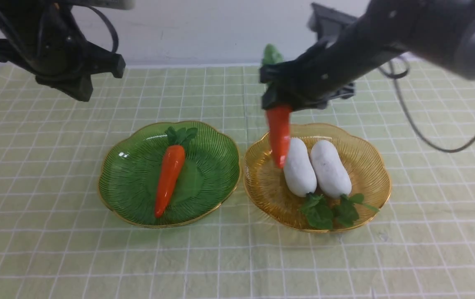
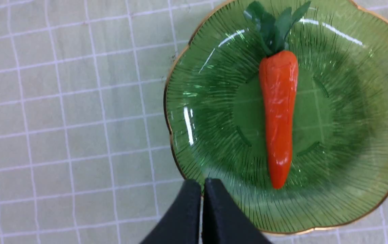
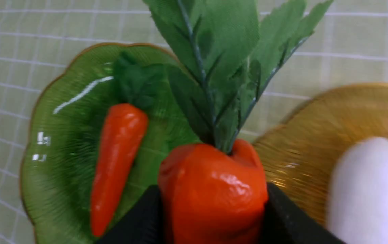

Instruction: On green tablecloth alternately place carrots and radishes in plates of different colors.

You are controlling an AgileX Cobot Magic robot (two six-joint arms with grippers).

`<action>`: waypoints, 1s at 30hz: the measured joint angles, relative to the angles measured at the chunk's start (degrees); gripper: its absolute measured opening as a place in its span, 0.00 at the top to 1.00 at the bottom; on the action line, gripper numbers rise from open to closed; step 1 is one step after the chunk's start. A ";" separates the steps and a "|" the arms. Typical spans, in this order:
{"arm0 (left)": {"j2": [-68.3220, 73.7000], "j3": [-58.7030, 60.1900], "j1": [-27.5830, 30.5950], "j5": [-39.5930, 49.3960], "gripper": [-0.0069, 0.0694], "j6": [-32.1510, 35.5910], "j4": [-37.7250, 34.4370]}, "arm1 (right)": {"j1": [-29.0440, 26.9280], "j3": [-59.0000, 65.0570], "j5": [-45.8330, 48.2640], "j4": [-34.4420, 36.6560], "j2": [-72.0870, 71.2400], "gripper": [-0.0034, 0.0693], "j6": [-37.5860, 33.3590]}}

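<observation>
Gripping a carrot (image 1: 280, 133) in the right hand (image 3: 214, 203), fingers parted only by the thickness of its upper body. Hanging tip down, leaves up, above the left part of the amber plate (image 1: 265, 182), close to the first radish (image 1: 299, 170) in the front view. Resting beside that, to its right, with leaves towards the near side: the second radish (image 1: 331, 170). Lying alone in the green plate (image 1: 119, 182): the other carrot (image 1: 170, 178). Waiting at the far left, above the green tablecloth (image 1: 55, 207): the left hand (image 2: 202, 191), closed and empty.

Probably bound for the green plate, to pair carrot with carrot and leave both radishes in the amber one. Seemingly close to finishing.

Could clip the near radish or the amber rim if swung leftwards too low, tip hanging so far below the fingers. Could pivot or slide out, being glossy, tapered and pinched only near the top. If let go too high while upright, could topple, roll off the ribbed slope or knock the resting carrot askew. Could land across that carrot if lowered without an offset. Could also snag leaves between the fingers on release and get dragged back out. Best lowered slowly, and tilted flatter before opening.
</observation>
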 joint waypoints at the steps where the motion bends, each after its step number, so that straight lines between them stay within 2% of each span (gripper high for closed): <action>1: -1.90 2.57 0.00 -0.72 0.92 -0.07 0.00 | 1.35 0.00 -1.72 0.77 0.90 0.52 -0.40; 3: -8.60 9.86 0.00 -2.16 0.92 -0.19 -0.05 | 4.60 -0.92 -5.58 3.18 4.37 0.52 -2.51; 5: -10.98 13.30 0.00 -2.94 0.92 -0.19 -0.29 | 5.48 -2.01 -6.49 4.16 6.23 0.51 -3.01; 11: -24.92 27.91 0.00 -5.30 0.92 -0.26 -0.95 | 5.99 -8.74 -5.81 10.32 13.61 0.26 -3.84; 13: -29.37 32.28 0.00 -5.96 0.92 -0.26 -0.95 | 5.93 -10.22 -3.70 10.14 14.18 0.17 -4.05; 15: -32.88 34.58 0.00 -6.03 0.92 -0.32 -0.89 | 5.59 -11.72 -0.59 9.24 14.18 0.14 -4.29; 18: -36.70 37.18 0.00 -6.14 0.92 -0.82 -0.50 | 4.30 -15.48 7.15 6.60 13.86 0.16 -5.22; 19: -39.04 38.45 0.00 -6.19 0.92 -1.31 -0.21 | 3.25 -18.26 12.40 3.89 13.03 0.22 -5.53; 21: -42.52 40.09 0.00 -6.31 0.92 -2.03 0.32 | 1.90 -20.78 18.20 -0.11 10.89 0.35 -5.60; 22: -44.51 41.30 0.00 -6.80 0.92 -2.30 0.62 | 1.36 -21.90 21.23 -1.90 9.50 0.45 -5.60; 23: -45.28 41.50 0.00 -6.93 0.92 -2.40 0.63 | 1.12 -22.64 22.15 -2.74 8.70 0.49 -5.60; 24: -48.00 42.90 0.00 -7.75 0.92 -2.80 0.84 | 0.29 -24.00 24.05 -5.97 5.44 0.69 -5.60; 25: -49.91 43.81 0.00 -8.15 0.92 -2.88 0.84 | -0.25 -24.77 24.83 -8.75 1.54 0.83 -5.07; 26: -50.28 44.14 0.00 -8.25 0.92 -2.88 0.89 | -0.34 -24.83 24.96 -9.18 0.32 0.84 -4.93; 27: -53.51 45.41 0.00 -9.10 0.92 -3.23 0.86 | -0.35 -24.90 25.28 -12.36 -4.18 0.91 -3.91; 28: -55.83 46.66 0.00 -10.04 0.92 -3.23 0.86 | -0.35 -24.90 25.60 -14.42 -7.45 0.94 -2.93; 30: -57.49 47.63 0.00 -11.25 0.92 -3.23 0.90 | -0.35 -24.62 25.92 -16.34 -11.42 0.95 -2.51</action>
